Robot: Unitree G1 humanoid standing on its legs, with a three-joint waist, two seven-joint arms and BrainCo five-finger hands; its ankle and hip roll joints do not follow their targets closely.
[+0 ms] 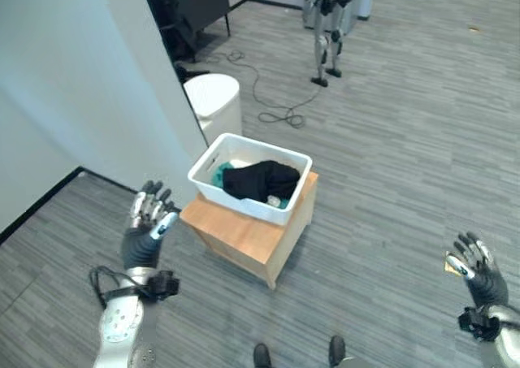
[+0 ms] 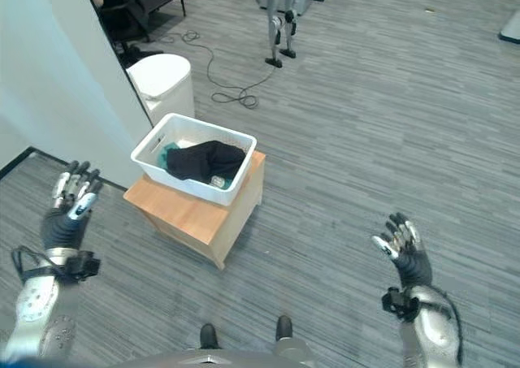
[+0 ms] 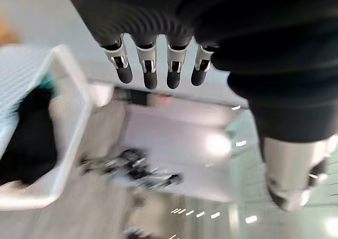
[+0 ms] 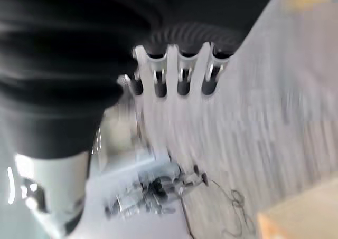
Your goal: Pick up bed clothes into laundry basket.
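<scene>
Risk: left hand point(image 1: 149, 214) and right hand point(image 1: 475, 264), both spread and empty, flank the white laundry basket point(image 1: 213, 185); a careless reach could nudge it off its wooden stand point(image 1: 244, 236), spilling the black garment point(image 1: 260, 179).

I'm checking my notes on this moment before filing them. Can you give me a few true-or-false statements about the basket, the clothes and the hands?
1. The white laundry basket stands on the floor. False: it sits on a wooden table.
2. Dark clothes lie in the basket. True.
3. The left hand holds cloth. False: it is open and holds nothing.
4. The right hand is open, apart from the table. True.
5. A white bin stands behind the basket. True.
</scene>
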